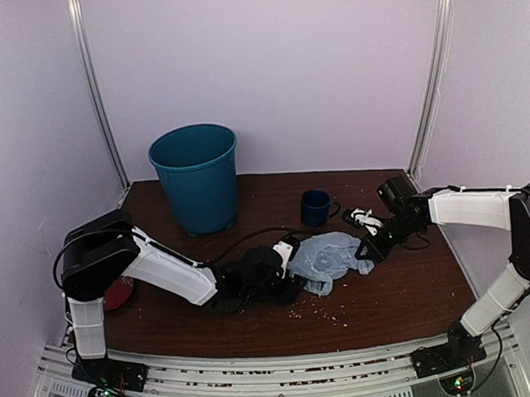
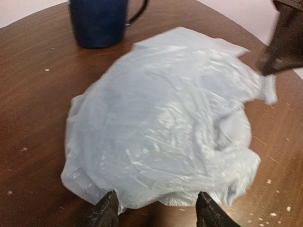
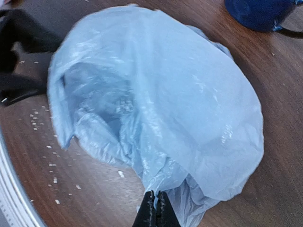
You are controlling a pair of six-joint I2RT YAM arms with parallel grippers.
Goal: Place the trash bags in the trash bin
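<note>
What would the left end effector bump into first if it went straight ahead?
The pale blue trash bag, lying right before the open left end effector; the dark blue mug stands farther behind.

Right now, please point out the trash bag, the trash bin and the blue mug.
trash bag (image 1: 331, 257), top view, middle of the plastic.
trash bin (image 1: 199, 193), top view, outer wall.
blue mug (image 1: 315, 212), top view, its side.

Soft, even light fills the overhead view: the pale walls are bright, and shadows on the dark tabletop (image 1: 410, 289) are faint. In the left wrist view the trash bag (image 2: 161, 118) smears with blur toward 1 o'clock, small white glints on its creases. The right wrist view bends the tabletop's edge at 8 o'clock.
</note>
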